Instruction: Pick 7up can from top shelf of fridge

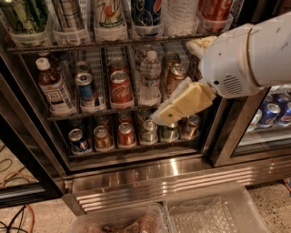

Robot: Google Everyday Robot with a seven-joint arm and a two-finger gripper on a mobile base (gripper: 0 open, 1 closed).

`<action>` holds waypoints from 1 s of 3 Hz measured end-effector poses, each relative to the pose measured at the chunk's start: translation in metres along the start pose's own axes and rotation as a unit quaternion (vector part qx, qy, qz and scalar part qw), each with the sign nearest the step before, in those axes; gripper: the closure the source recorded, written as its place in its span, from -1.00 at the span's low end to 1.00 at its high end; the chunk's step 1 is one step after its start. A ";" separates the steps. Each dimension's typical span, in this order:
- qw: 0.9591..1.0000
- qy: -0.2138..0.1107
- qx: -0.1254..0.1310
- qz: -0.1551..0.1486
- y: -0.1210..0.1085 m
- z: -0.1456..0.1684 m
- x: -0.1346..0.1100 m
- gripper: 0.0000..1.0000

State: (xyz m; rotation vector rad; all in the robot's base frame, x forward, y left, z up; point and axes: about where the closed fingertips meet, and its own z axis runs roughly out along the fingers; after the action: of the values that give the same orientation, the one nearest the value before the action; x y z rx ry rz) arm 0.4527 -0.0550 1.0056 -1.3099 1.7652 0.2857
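Note:
The 7up can (109, 13), white and pale green with a red-orange mark, stands in a clear holder on the top shelf (91, 44) of the fridge (150, 175). Its top is cut off by the frame edge. A dark green can (16, 16) and a silver striped can (68, 13) stand to its left, a blue Pepsi can (146, 11) to its right. My gripper (176, 81) is below and to the right of the 7up can, in front of the middle rack. Its two cream fingers (182, 104) are apart with nothing held.
The middle rack holds bottles and a red cola can (121, 87). The lower rack holds several cans (126, 134). A dark door frame (227, 132) stands at right, with Pepsi cans (270, 111) behind glass. Clear plastic bins (213, 211) sit on the floor in front. Cables (18, 214) lie at left.

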 end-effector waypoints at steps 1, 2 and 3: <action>0.999 -0.040 0.025 0.027 -0.008 0.025 -0.014 -1.00; 0.995 -0.074 0.045 0.041 -0.014 0.043 -0.032 -1.00; 0.991 -0.101 0.064 0.056 -0.020 0.053 -0.047 -1.00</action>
State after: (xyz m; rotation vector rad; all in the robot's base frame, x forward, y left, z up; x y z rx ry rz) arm 0.4992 0.0013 1.0173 -1.0555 1.6593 0.3478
